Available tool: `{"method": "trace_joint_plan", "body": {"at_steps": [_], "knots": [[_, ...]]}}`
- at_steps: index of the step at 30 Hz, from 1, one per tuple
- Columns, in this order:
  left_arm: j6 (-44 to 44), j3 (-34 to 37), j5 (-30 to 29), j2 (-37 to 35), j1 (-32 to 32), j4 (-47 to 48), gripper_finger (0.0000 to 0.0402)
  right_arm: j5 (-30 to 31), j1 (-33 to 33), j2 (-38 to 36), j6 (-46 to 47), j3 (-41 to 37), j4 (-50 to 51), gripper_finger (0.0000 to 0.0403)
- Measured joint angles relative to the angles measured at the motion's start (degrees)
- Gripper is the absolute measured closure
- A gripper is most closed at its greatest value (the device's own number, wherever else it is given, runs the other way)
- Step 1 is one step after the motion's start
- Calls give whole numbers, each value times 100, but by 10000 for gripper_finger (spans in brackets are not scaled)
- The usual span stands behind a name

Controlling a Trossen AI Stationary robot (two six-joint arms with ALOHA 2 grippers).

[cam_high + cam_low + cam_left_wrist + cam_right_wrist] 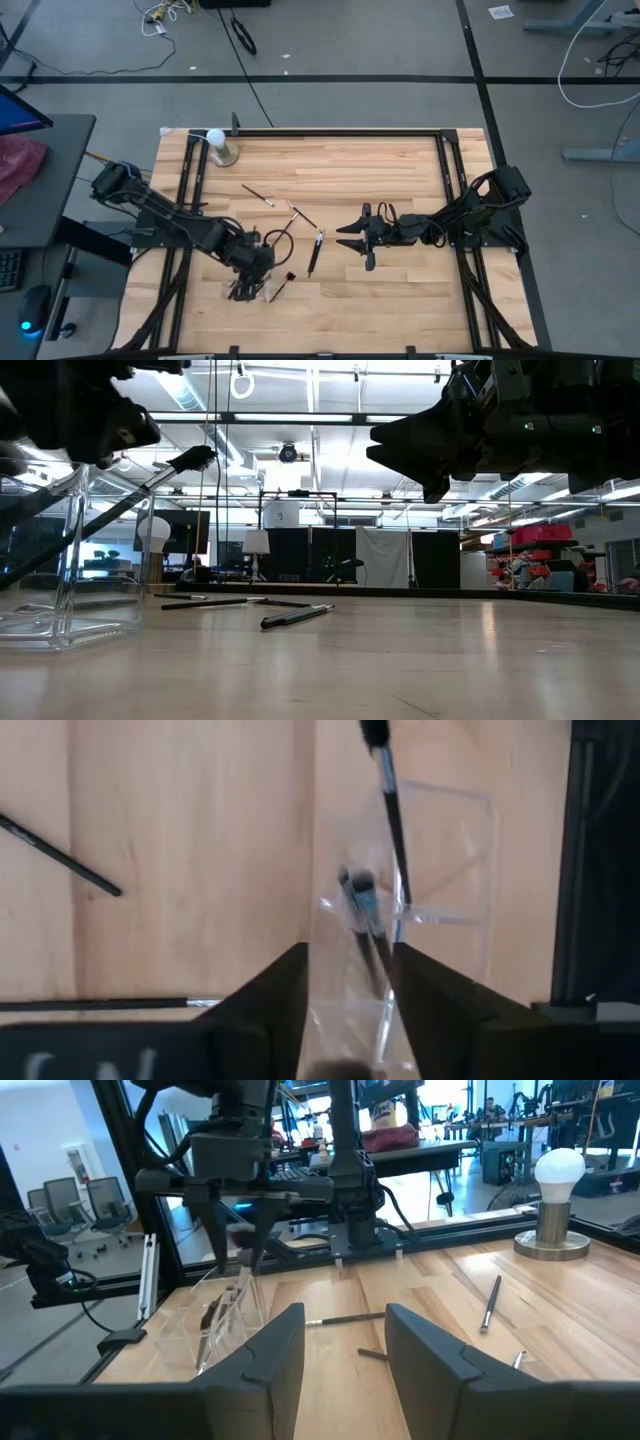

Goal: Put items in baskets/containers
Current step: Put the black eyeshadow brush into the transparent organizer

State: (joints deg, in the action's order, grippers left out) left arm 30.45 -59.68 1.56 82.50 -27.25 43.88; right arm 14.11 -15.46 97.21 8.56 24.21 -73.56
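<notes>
Your left end effector (348, 982) hangs directly over the clear organizer (440, 910), fingers spread, with brushes (362, 910) standing inside it. Right of the organizer, more brushes (315, 252) lie loose on the wooden counter (400, 180); they look light, stiff and slippery, so pinch mid-handle. Farther right, your right end effector (352, 238) waits, spread and empty. Beyond the counter is an open lab.

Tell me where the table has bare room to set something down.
Bare wood lies between the white ball on its stand and the right gripper, and along the near edge below that gripper. It is crowded around the clear organizer under the left gripper, with loose makeup brushes at centre.
</notes>
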Motion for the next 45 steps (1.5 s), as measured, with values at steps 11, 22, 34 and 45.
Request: {"method": "trace_joint_plan", "body": {"at_steps": [11,22,34,45], "knots": [[-874,-612,-723,-13,526,-73,217,-7,-2,2,150,2,44,262],[-1248,30,-2423,-20,1413,-570,225,281,-2,24,1301,144,1266,256],[-1486,1991,-1734,-13,2351,-3890,225,1202,178,24,1335,1191,3514,198],[-1002,2804,-2250,218,1892,-5283,225,1204,225,24,1269,1237,3464,199]]}}
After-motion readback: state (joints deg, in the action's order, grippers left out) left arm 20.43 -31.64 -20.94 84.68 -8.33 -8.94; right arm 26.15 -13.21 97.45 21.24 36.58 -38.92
